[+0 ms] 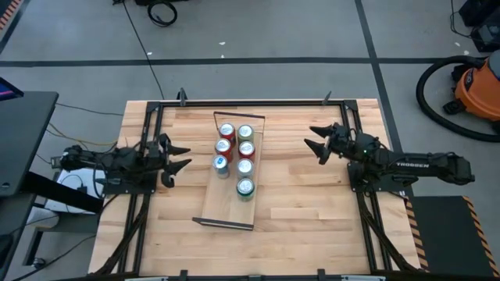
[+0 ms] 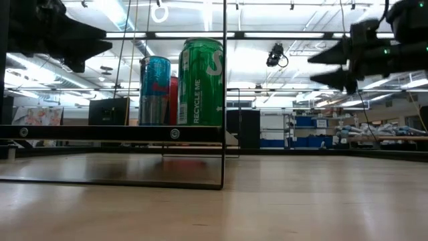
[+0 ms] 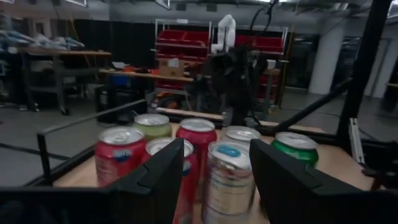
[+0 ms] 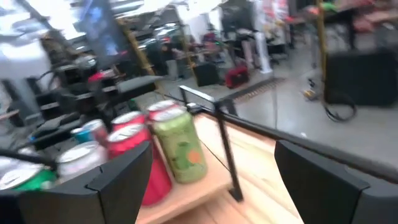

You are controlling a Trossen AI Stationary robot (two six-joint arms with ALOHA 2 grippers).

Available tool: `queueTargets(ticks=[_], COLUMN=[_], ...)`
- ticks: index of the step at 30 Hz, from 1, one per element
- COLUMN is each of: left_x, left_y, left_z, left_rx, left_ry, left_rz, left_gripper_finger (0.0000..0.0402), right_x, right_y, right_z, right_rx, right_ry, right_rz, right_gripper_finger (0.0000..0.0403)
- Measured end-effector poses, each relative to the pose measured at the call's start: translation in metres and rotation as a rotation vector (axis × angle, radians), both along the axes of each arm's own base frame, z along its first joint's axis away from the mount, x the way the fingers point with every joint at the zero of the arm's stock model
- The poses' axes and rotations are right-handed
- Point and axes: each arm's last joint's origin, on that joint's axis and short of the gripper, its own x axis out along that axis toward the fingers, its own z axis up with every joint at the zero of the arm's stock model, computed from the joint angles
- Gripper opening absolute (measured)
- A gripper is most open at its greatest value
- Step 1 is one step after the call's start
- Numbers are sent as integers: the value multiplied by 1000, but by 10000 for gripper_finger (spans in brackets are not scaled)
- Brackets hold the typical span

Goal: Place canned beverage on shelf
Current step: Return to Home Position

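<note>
Several cans [image 1: 235, 155] stand upright in two rows on the shelf [image 1: 223, 204], a long light-wood board with dark rod frames at its ends, in the middle of the table. The cans are red, green and silver-blue; they also show in the low view [image 2: 200, 82] and in the left wrist view [image 3: 227, 177]. My left gripper [image 1: 180, 156] is open and empty, left of the shelf. My right gripper [image 1: 316, 137] is open and empty, right of the shelf. Both hover above the table.
The near half of the shelf board [image 1: 226, 211] is bare. A dark metal frame [image 1: 250, 102] runs around the slatted tabletop. Bare tabletop [image 1: 301, 203] lies on both sides of the shelf. An orange vacuum [image 1: 476, 86] stands on the floor beyond the table's right side.
</note>
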Motion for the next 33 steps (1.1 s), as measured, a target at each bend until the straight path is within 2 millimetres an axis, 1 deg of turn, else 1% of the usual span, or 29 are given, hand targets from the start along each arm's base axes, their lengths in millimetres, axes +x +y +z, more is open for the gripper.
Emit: queueTargets(ticks=[3,6,8,33], left_x=[1,2,2,3], left_y=[-1,-1,-1,-1], left_z=[-1,-4,-5,-5], left_rx=[-16,-57,-63,-61], left_ry=[5,18,19,26], left_rz=[-19,-13,-10,-10], left_gripper_finger=[193,193,193,193], right_x=[-4,-5,-5,-4], right_y=[-1,-2,-2,-1], right_z=[-14,-20,-21,-21], right_rx=[95,210,249,243], right_ry=[-12,-1,-10,-6], right_rz=[-78,-108,-104,-87], right_gripper_finger=[347,347,347,347])
